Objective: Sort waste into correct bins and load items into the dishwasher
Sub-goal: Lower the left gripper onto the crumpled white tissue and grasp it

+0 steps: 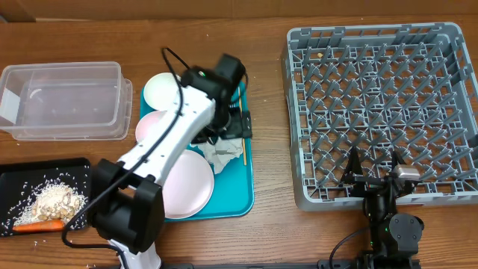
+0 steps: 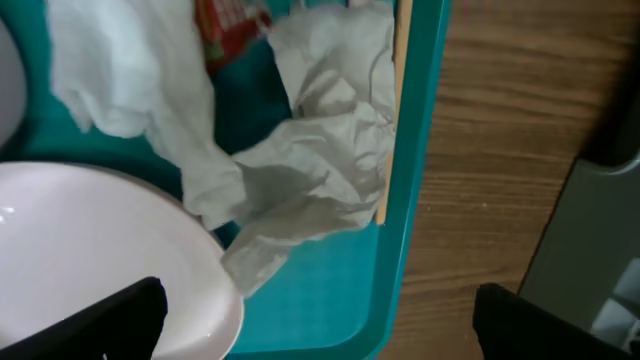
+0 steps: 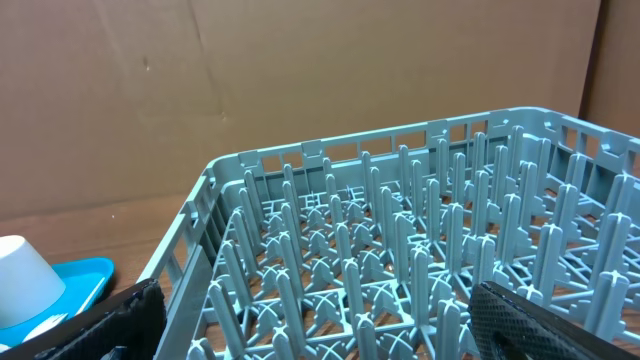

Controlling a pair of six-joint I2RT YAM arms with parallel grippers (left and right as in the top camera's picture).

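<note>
My left gripper hangs open over the teal tray's right side, nothing between its fingers. Just ahead of it lie crumpled white napkins, a red wrapper and a thin wooden stick along the tray's rim. A pale plate sits under the left finger. From overhead, the left gripper is above the napkins. My right gripper stands open at the near edge of the grey dish rack, empty, pegs below it.
A clear tub stands at the back left. The black tray at the front left holds rice and an orange carrot piece. Bowls and plates fill the teal tray. A white cup shows left of the rack.
</note>
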